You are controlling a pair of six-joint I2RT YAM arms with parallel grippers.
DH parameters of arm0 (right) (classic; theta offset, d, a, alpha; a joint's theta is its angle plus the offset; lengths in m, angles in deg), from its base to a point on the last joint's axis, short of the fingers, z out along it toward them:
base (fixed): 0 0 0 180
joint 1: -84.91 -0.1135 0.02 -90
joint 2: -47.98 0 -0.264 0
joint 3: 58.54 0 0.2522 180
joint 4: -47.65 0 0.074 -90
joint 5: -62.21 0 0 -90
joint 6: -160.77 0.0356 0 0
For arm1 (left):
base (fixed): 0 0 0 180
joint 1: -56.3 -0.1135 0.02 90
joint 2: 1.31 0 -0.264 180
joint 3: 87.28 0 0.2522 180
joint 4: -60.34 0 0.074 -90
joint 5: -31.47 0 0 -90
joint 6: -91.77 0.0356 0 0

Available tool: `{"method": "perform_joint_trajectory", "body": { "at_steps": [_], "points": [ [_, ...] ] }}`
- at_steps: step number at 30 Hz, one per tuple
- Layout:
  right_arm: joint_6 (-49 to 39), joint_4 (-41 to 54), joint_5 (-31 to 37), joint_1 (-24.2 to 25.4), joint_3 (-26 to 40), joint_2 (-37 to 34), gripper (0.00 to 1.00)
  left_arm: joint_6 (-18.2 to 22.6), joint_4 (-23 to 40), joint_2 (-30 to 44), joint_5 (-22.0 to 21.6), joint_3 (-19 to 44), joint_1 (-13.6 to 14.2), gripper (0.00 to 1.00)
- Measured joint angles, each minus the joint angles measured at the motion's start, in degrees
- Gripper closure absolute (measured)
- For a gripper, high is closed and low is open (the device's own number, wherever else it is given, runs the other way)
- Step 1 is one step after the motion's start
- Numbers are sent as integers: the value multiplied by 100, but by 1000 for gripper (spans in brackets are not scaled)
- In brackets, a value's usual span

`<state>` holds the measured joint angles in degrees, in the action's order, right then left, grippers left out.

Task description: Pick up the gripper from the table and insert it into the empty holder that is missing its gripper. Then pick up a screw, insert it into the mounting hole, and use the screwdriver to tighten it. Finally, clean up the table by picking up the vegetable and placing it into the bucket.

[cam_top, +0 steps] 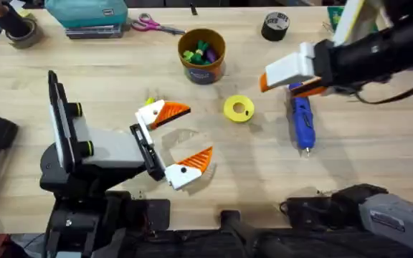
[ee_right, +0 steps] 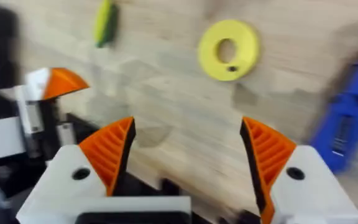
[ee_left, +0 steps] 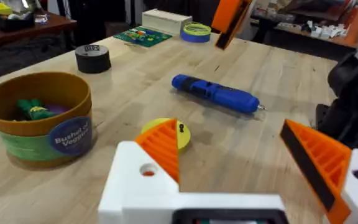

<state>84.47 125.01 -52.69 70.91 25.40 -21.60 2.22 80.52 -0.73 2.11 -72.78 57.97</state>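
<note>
My left gripper [cam_top: 185, 140] [ee_left: 241, 155] stands open low over the table, and each white holder [cam_top: 151, 115] [ee_left: 142, 180] carries an orange ribbed gripper finger [cam_top: 174, 111] [ee_left: 163, 146]. No loose gripper piece is in view. The yellow-green vegetable [cam_top: 150, 100] [ee_right: 104, 22] lies just beyond the far left finger. My right gripper [cam_top: 282, 82] [ee_right: 188, 155] hangs open and empty above the far end of the blue screwdriver [cam_top: 302, 122] [ee_left: 216, 94], which lies flat. The brown-orange bucket [cam_top: 201, 54] [ee_left: 39, 118] stands at the back centre with green and purple toys inside.
A flat yellow disc [cam_top: 239, 109] [ee_right: 227, 50] with a centre hole lies between the grippers, a small dark piece on it. At the back are a black tape roll [cam_top: 275, 26] [ee_left: 92, 58], scissors [cam_top: 153, 25] and a teal box [cam_top: 84, 14].
</note>
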Motion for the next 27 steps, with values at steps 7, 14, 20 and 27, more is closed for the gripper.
{"method": "perform_joint_trajectory", "body": {
  "at_steps": [7, 14, 20, 27],
  "points": [
    [-448, 586, 1012, -2, 544, 5, 6, 2, -2, 0, 1, 0, 0, 15],
    [-666, 677, 1417, -2, 563, 111, 6, 0, -1, 0, 2, 0, 1, 15],
    [-726, 811, 1504, -2, 563, 111, 6, 2, -1, 0, 1, 0, 0, 15],
    [-807, 832, 1632, -76, 550, 158, 6, 1, -2, 0, 2, 0, 0, 15]
  ]
}}
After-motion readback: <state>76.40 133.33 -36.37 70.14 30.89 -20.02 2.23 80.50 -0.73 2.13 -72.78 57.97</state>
